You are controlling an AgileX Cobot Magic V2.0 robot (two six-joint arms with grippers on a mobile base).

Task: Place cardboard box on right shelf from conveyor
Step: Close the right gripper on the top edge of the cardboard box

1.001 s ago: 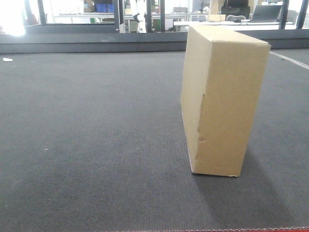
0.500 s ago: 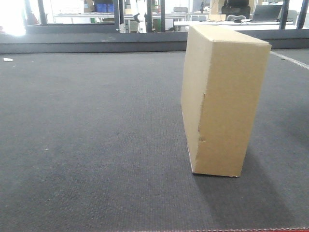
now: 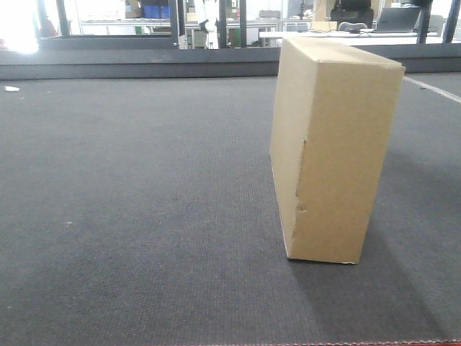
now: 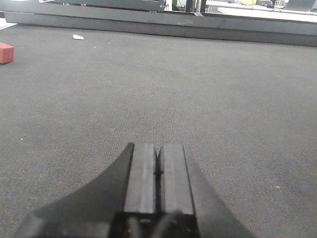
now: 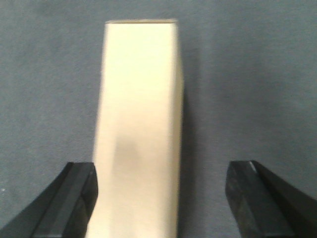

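Brightly lit at the back, with a white glare point(image 3: 18, 29) washing out the upper left. Divided by dark upright posts point(image 3: 176, 21). Furnished with a white desk point(image 3: 302, 34), a black office chair point(image 3: 353, 13) and a dark laptop point(image 3: 397, 19) at upper right; stocked with blue bins point(image 3: 153, 11) farther off

Backlit windows point(image 3: 18, 29) glare; cardboard box point(image 5: 138, 124) blurred, overexposed.
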